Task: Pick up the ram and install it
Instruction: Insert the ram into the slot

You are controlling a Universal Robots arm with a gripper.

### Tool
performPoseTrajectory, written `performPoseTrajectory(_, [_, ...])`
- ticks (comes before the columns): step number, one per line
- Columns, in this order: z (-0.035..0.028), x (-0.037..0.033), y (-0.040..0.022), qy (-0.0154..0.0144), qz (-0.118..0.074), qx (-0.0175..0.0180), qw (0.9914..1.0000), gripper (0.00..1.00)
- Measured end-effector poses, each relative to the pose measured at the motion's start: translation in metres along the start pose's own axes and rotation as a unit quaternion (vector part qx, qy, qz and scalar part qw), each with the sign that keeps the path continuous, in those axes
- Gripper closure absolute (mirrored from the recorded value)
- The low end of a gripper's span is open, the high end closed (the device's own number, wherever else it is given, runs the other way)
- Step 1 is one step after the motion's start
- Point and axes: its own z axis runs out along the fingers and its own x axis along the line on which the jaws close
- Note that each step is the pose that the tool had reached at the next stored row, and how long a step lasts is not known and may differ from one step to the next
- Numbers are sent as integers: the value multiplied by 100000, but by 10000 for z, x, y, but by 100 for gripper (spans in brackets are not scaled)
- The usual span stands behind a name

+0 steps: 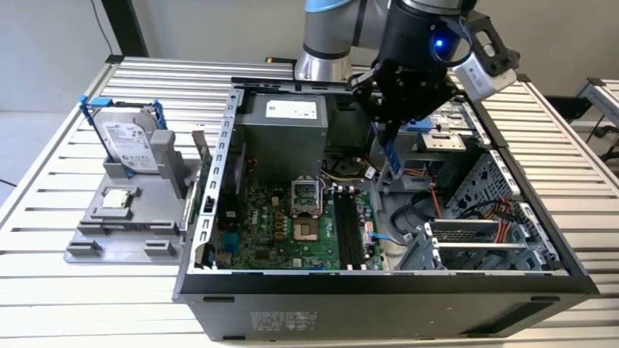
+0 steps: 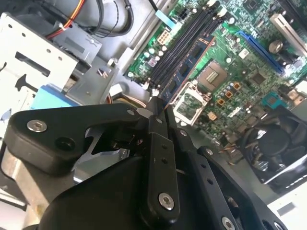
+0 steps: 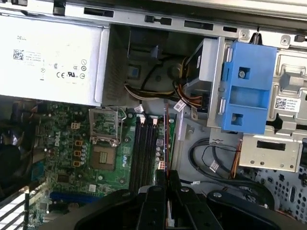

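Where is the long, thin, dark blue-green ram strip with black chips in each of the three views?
Exterior view: the ram hangs upright from the black gripper, above the open computer case.
Second wrist view: the ram reaches from the gripper out over the black memory slots.
First wrist view: the ram is edge-on, a thin line beside those slots.
Shared landmark: the square silver processor socket on the green motherboard.

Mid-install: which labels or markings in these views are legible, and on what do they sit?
White label on the grey metal power supply box: too small to read.
Sticker on the silver-topped hard drive: blurred.
Small white tag on the metal drive cage: too small.
Dark blue-green ram strip in the shut gripper: no legible print.
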Motion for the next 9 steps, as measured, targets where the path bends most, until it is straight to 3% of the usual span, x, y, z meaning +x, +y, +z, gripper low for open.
performPoseTrajectory(4, [73, 1, 0, 5, 2888, 31, 99958, 100])
performPoseTrajectory(9, [165, 2, -1, 15, 5897, 67, 99826, 100])
